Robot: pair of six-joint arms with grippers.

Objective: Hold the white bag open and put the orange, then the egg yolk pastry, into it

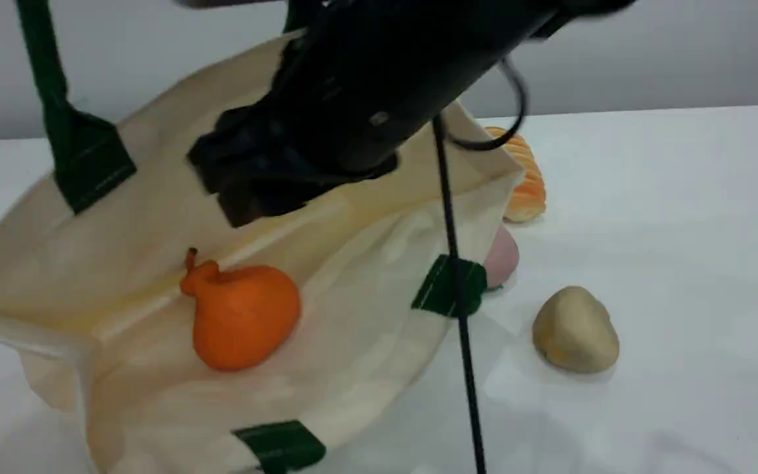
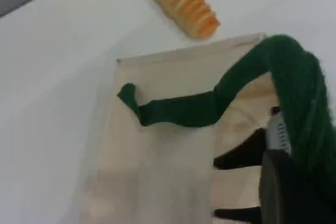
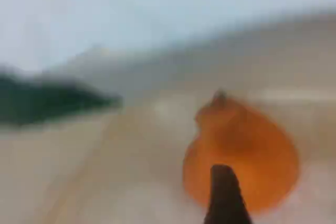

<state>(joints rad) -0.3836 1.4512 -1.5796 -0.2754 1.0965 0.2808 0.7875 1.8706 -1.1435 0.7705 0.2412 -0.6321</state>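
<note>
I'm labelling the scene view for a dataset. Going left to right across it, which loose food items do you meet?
orange (lying in the white bag) → pink-mauve ball → ridged bread loaf → egg yolk pastry

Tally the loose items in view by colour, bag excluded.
Bright orange: 1, the orange, lying inside the white bag
Pale orange, ridged: 1, the bread loaf
Pink: 1, the pink ball, partly hidden behind the bag
Beige-tan: 1, the egg yolk pastry, on the table
Total: 4
</note>
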